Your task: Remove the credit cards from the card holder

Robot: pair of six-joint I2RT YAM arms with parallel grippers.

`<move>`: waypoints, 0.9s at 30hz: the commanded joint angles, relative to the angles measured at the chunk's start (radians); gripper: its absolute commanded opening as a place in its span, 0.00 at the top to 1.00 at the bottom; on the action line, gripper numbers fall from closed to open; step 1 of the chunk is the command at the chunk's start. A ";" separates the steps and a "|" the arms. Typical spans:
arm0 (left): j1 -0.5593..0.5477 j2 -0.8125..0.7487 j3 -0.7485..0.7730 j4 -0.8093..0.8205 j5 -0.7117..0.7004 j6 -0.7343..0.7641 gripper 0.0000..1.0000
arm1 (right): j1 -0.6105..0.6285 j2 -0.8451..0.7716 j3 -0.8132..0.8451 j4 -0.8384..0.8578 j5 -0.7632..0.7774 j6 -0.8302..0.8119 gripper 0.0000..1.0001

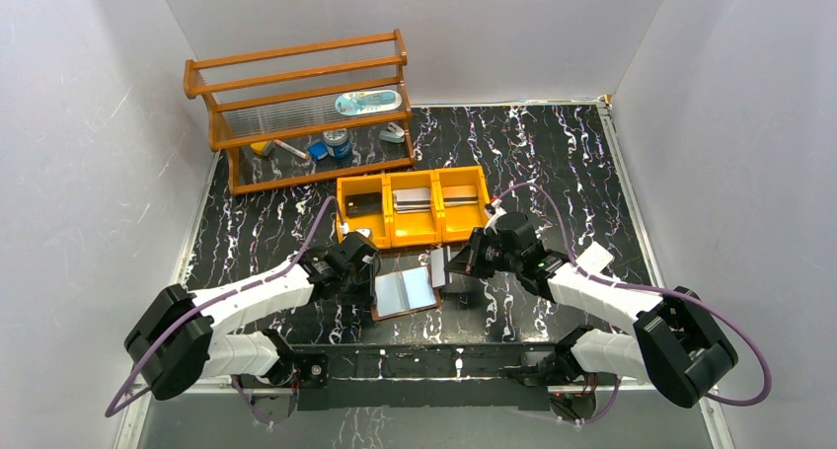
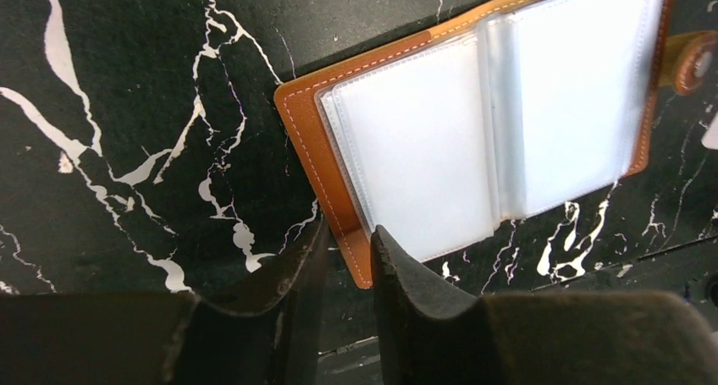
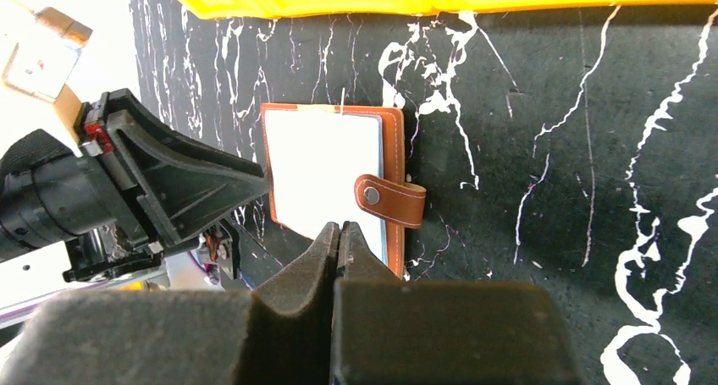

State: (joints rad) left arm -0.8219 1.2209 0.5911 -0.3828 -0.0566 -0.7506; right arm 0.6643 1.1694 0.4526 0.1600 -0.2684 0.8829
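The brown card holder (image 1: 405, 291) lies open on the black marbled table between both arms, pale glossy sleeves (image 2: 440, 148) facing up. Whether credit cards sit in the sleeves I cannot tell. My left gripper (image 2: 347, 233) is at its left near corner, jaws slightly apart, the leather edge (image 2: 360, 254) showing in the gap. My right gripper (image 3: 340, 226) is shut, tips over the holder's (image 3: 317, 165) right edge beside the snap tab (image 3: 389, 199), with a thin credit card between the fingers. Thin grey credit cards (image 1: 413, 200) lie in the orange tray.
The orange three-compartment tray (image 1: 410, 176) stands just behind the holder. A wooden shelf rack (image 1: 296, 113) with small items is at the back left. White walls close in the table on three sides. The left arm (image 3: 152, 190) shows in the right wrist view.
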 commanded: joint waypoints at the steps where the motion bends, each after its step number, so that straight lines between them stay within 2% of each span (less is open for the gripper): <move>1: 0.000 -0.072 0.023 -0.049 -0.020 0.013 0.73 | -0.015 -0.020 -0.005 0.058 -0.048 0.000 0.97; 9: 0.000 -0.150 0.087 -0.060 -0.002 0.023 0.52 | -0.016 -0.008 -0.024 0.152 -0.115 0.013 0.97; 15: 0.000 -0.161 0.130 0.019 0.056 0.018 0.36 | -0.015 -0.027 -0.049 0.227 -0.167 -0.007 0.98; 20: 0.003 -0.160 0.104 0.137 0.090 -0.044 0.31 | -0.015 -0.054 -0.055 0.238 -0.163 0.005 0.98; 27: 0.004 -0.158 0.052 0.253 0.094 -0.134 0.32 | -0.016 -0.041 -0.045 0.270 -0.173 0.053 0.98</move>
State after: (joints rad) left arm -0.8215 1.0775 0.6720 -0.2161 0.0200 -0.8272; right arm 0.6518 1.1374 0.3962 0.3504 -0.4206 0.9066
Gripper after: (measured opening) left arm 0.690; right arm 0.054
